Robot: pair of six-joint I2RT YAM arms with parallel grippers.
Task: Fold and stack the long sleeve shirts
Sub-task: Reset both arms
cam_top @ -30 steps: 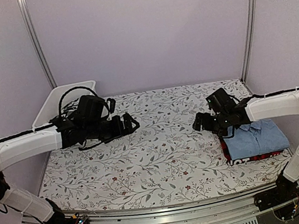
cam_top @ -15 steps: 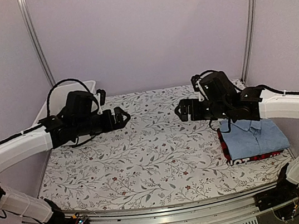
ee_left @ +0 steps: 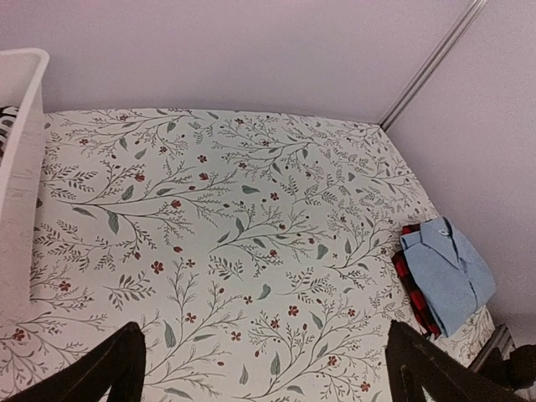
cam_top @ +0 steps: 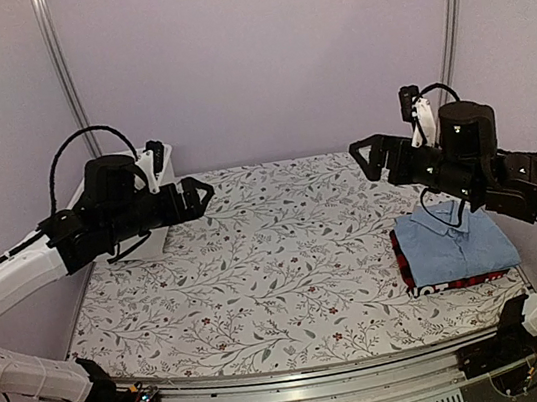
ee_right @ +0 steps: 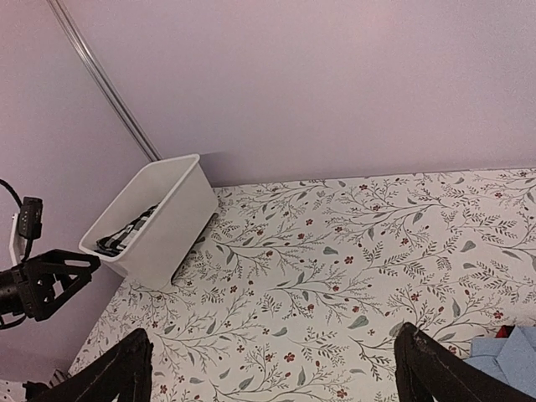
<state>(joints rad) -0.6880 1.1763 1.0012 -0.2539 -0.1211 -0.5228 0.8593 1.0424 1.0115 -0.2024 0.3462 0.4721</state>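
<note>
The long sleeve shirts lie folded in one stack at the table's right side. The light blue shirt [cam_top: 455, 244] is on top, and the red-and-black plaid shirt [cam_top: 441, 285] shows at the edges beneath it. The left wrist view shows the blue shirt [ee_left: 448, 272] over the plaid shirt [ee_left: 414, 283]. A corner of the blue shirt [ee_right: 511, 356] appears in the right wrist view. My left gripper [cam_top: 193, 196] [ee_left: 264, 328] is open and empty, raised over the left side. My right gripper [cam_top: 367, 154] [ee_right: 274, 331] is open and empty, raised up and left of the stack.
A white bin [ee_right: 159, 218] [cam_top: 164, 162] with dark striped cloth inside stands at the table's back left corner, partly behind my left arm; its wall [ee_left: 21, 167] shows in the left wrist view. A floral cloth [cam_top: 287, 259] covers the table. Walls and metal posts [cam_top: 449, 22] enclose it.
Both arms have risen and drawn apart: the left gripper back towards the bin, the right gripper up and away from the shirt stack. Both jaws stayed open. The stack has not moved.
</note>
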